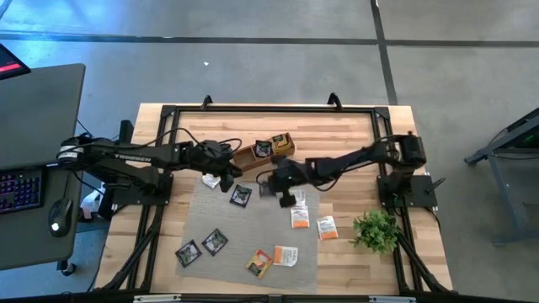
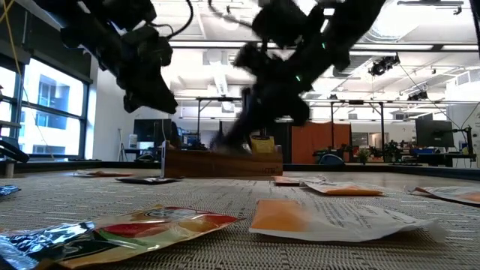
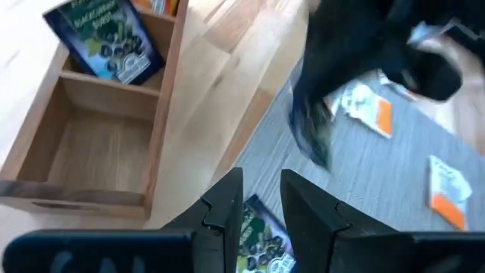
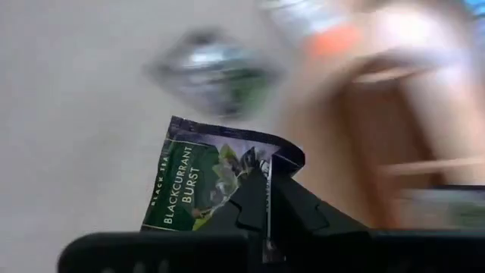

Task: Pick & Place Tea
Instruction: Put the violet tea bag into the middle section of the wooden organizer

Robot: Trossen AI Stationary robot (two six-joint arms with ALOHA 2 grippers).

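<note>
Right end effector (image 4: 267,199) pinching black sachet (image 4: 208,186) edge above mat; left end effector (image 3: 261,203) spread.

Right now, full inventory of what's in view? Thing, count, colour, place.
black sachets: three flat ones, all on the mat, one under the left gripper
held black sachet: one, in the right gripper
white-and-orange sachets: five, three on the mat's right half, one off its right edge, one at its rear left
yellow-orange sachet: one, at the mat's front edge
wooden box: one, brown, behind the mat; one black sachet stands in it, one compartment empty
mat: one, grey, table centre
plant: one, green, table's front right
table: one, light wood
left gripper: open, above a black sachet at the mat's rear left
right gripper: shut on held black sachet, mid-table beside the box
</note>
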